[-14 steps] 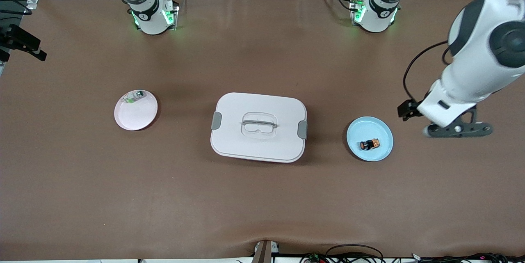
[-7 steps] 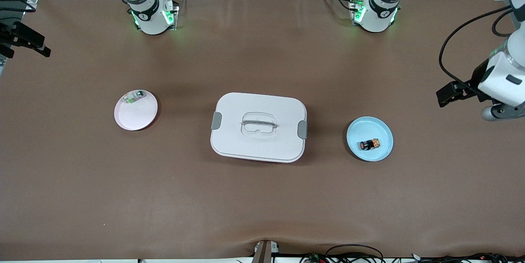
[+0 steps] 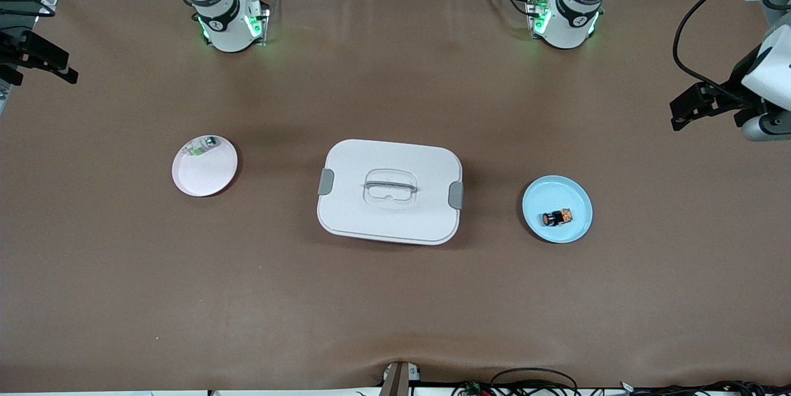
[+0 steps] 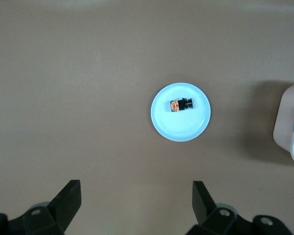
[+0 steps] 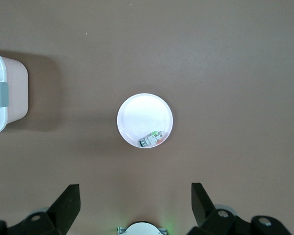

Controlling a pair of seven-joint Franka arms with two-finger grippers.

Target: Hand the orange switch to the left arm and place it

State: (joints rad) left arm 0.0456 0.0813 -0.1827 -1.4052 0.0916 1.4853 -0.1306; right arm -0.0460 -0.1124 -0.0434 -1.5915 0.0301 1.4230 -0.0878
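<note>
the orange switch lies on its side in the blue plate, lower right of centre in the front view, with the box mid-frame between it and the pink plate at centre left. the switch looks transferred already. the left tool hangs high over the counter near the blue plate, spread and empty; the right tool, over the pink plate's end, is likewise spread and empty.
</note>
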